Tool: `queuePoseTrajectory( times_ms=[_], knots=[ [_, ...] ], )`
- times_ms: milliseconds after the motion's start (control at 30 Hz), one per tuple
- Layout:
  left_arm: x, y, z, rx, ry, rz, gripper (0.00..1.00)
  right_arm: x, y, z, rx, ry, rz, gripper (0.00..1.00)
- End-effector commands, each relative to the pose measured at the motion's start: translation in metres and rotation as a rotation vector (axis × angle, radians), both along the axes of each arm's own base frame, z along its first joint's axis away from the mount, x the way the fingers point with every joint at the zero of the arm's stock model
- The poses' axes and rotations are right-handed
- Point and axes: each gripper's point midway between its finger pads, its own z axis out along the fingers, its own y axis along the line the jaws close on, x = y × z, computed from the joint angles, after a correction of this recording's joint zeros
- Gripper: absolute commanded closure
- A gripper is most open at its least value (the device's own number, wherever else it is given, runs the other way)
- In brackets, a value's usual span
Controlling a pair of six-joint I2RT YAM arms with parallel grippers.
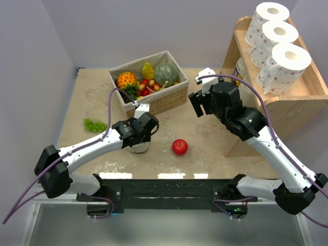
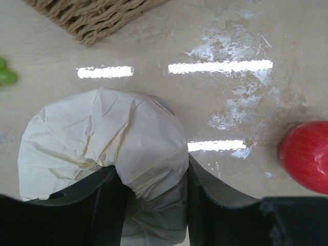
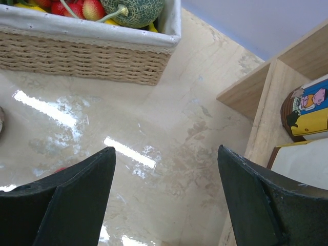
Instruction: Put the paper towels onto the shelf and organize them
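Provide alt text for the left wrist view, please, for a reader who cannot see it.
The left gripper is opening around a crumpled cream paper towel roll on the beige table. A red apple lies at the right edge, a wicker basket corner at top left.

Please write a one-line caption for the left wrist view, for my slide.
Left gripper opens around a crumpled cream paper towel roll; red apple at frame right, wicker basket corner beyond.
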Motion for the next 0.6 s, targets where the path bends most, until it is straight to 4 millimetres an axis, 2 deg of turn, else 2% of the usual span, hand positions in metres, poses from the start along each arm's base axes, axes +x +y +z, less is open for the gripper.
queuePoseTrajectory(
  times_ms=[0, 67, 167, 233, 300, 467, 500, 567],
  knots=[
    [0.024, -0.027, 0.035, -0.086, -0.122, -0.031, 0.43, -0.004, 0.000, 0.026, 0.068, -0.036, -0.005, 0.16],
    [0.027, -0.030, 0.041, -0.097, -0.139, -0.038, 0.36, -0.004, 0.001, 0.028, 0.077, -0.031, -0.008, 0.16],
    [0.030, -0.031, 0.049, -0.099, -0.162, -0.049, 0.12, -0.004, 0.006, 0.028, 0.092, -0.013, 0.003, 0.16],
    [0.032, -0.029, 0.056, -0.095, -0.182, -0.045, 0.07, -0.005, 0.011, 0.029, 0.119, -0.002, 0.011, 0.17],
    [0.035, -0.020, 0.065, -0.071, -0.205, -0.019, 0.03, -0.006, 0.024, 0.028, 0.159, 0.023, 0.060, 0.17],
    [0.053, 0.027, 0.081, -0.052, -0.240, 0.079, 0.00, -0.014, 0.073, 0.018, 0.329, 0.136, 0.167, 0.20],
    [0.062, 0.049, 0.083, -0.061, -0.241, 0.136, 0.00, -0.015, 0.085, 0.020, 0.358, 0.140, 0.199, 0.21],
    [0.065, 0.068, 0.085, -0.076, -0.250, 0.159, 0.00, -0.019, 0.109, 0.011, 0.389, 0.175, 0.237, 0.21]
  ],
)
